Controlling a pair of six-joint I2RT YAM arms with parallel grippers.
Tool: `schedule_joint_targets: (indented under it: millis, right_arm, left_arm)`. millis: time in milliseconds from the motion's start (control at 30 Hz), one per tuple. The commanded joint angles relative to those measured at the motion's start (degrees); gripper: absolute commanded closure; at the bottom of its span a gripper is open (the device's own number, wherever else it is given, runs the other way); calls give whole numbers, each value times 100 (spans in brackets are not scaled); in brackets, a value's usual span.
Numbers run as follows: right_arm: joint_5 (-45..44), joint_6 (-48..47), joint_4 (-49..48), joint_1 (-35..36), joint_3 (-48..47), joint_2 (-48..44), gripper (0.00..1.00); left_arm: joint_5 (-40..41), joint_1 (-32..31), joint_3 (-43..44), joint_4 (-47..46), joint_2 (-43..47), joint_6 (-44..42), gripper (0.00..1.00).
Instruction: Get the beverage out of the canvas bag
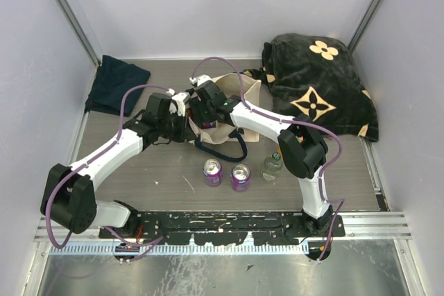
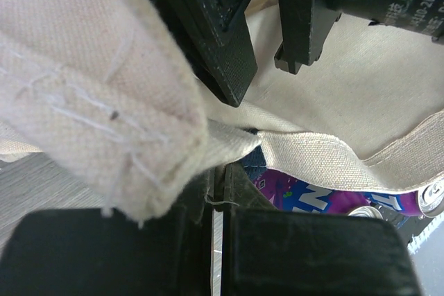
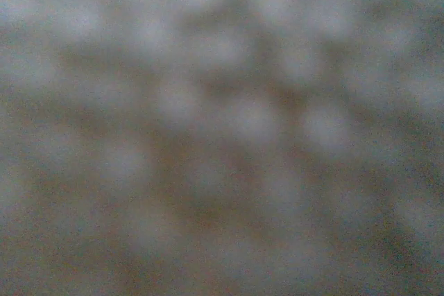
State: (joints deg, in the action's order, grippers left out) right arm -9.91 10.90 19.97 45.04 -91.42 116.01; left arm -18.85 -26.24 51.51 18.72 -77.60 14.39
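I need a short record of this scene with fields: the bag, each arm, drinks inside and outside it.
canvas bag: both arms at its mouth
left fingers: shut on the bag's rim
right arm: at the mouth, finger state unclear
in bag: purple can, partly visible
outside bag: two purple cans and a clear bottle, upright

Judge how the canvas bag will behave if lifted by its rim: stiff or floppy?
Probably floppy: the canvas bag folds and creases at its rim where the left gripper pinches it. It would likely sag shut rather than stay open, since its wall is soft cloth.
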Motion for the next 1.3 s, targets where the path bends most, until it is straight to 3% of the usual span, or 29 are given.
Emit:
schedule_joint_targets:
  millis: [0, 300, 567, 767, 967, 1267]
  right_arm:
    - [-189, -64, 178, -3, 121, -198, 99]
    - [-790, -438, 179, 6, -766, -1563, 99]
    - [-820, -368, 326, 118, -600, -2886, 99]
    - [-1317, -560, 610, 1194, -50, -3631, 99]
    - [-1237, -175, 460, 1847, 522, -3742, 99]
    - [-334, -197, -520, 1913, 1312, -3225, 99]
  left_arm:
    - [282, 26, -23, 638, -239, -63, 99]
    - [287, 30, 144, 315, -524, -7, 99]
    - [380, 110, 523, 222, -951, -103, 99]
    - [321, 298, 765, 138, -1196, -61, 99]
    - [-24, 561, 1005, 57, -1495, 70, 99]
    - [-587, 804, 1141, 76, -1422, 243, 99]
